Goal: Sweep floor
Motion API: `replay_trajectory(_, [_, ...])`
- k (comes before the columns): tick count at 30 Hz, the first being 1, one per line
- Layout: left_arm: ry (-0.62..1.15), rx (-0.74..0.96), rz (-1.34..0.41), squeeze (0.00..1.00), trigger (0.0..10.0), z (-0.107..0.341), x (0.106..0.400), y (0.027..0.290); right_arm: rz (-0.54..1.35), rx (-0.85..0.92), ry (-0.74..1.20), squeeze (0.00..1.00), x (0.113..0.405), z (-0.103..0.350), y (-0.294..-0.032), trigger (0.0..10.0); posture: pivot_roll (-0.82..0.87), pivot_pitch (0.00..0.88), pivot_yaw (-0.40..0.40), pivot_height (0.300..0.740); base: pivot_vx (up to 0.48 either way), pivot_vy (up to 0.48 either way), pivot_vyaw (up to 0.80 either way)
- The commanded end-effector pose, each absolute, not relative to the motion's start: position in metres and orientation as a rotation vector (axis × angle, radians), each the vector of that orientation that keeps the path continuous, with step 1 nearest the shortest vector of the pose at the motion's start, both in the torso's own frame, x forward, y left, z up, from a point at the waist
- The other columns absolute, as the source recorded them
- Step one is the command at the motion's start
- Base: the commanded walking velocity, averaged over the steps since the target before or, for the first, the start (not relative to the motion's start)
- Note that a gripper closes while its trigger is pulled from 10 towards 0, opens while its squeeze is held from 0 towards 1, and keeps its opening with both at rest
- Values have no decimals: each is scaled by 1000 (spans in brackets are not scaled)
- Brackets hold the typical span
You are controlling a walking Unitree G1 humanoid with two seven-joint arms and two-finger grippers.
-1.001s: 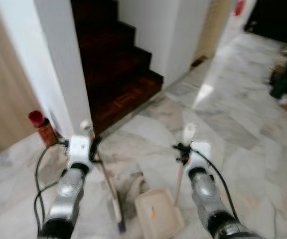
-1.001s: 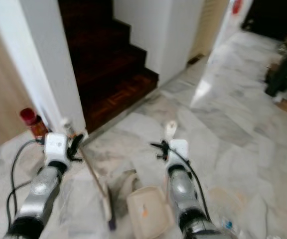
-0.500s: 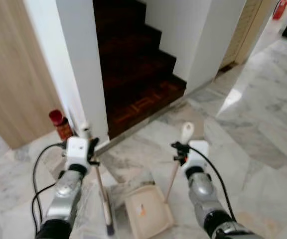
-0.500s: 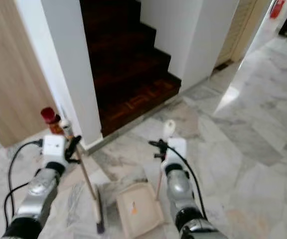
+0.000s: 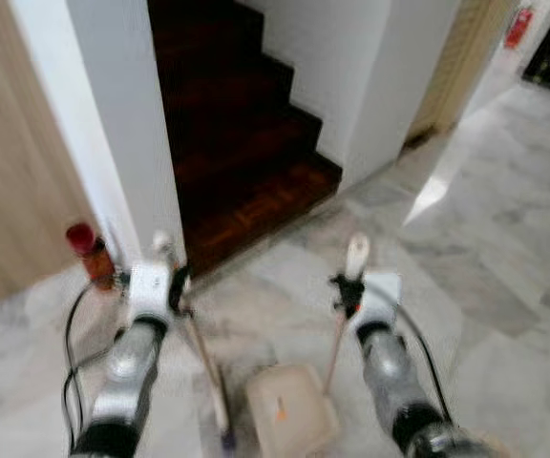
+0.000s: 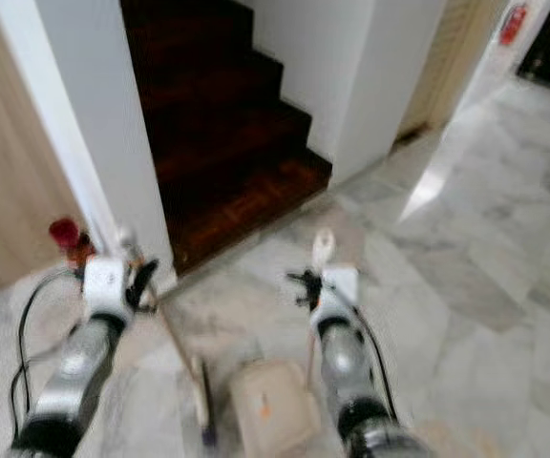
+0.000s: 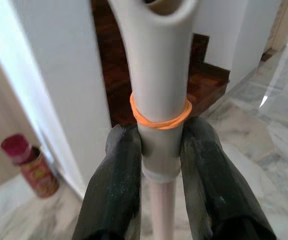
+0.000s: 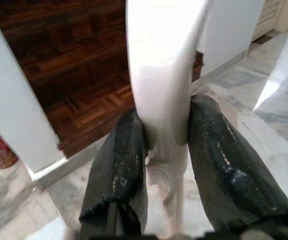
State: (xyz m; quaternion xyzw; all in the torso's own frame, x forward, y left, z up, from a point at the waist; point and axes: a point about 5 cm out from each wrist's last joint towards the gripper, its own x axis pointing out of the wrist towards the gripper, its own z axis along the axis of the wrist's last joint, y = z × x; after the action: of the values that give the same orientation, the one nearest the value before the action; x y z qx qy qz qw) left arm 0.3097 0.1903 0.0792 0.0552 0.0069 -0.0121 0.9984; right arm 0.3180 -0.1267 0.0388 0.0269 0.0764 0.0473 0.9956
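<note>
Both head views are blurred, so the broom point(image 5: 205, 367) head low between the arms is only a dark smear, and the dustpan point(image 5: 291, 420) shows as a pale tray with a small orange mark, its near edge cut off by the frame. The floor point(image 5: 485, 286) is grey-veined marble, with a bright patch of light toward the right. Ahead, dark wooden stairs point(image 5: 237, 162) rise between white walls point(image 5: 113, 124), with a wood panel point(image 5: 8, 172) on the left. A red can point(image 5: 88, 250) stands at the wall's foot, just left of the left arm. The left gripper point(image 7: 160, 150) clamps its fingers on the broom's pale handle below an orange band point(image 7: 160, 114). The right gripper point(image 8: 165, 145) grips the dustpan's white handle point(image 8: 161, 75).
</note>
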Motion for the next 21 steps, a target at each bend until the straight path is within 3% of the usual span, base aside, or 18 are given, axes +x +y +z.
replay_trajectory(1, [-18, 123, -54, 0, 10000, 87, 314, 181, 67, 74, 109, 0, 322, 47, -134, 10000, 59, 0, -52, 740, 292, 0, 0])
replay_trajectory(21, [-16, 123, -60, 0, 10000, 87, 315, 181, 75, 78, 124, 0, 322, 45, -132, 10000, 59, 0, -52, 740, 294, 0, 0])
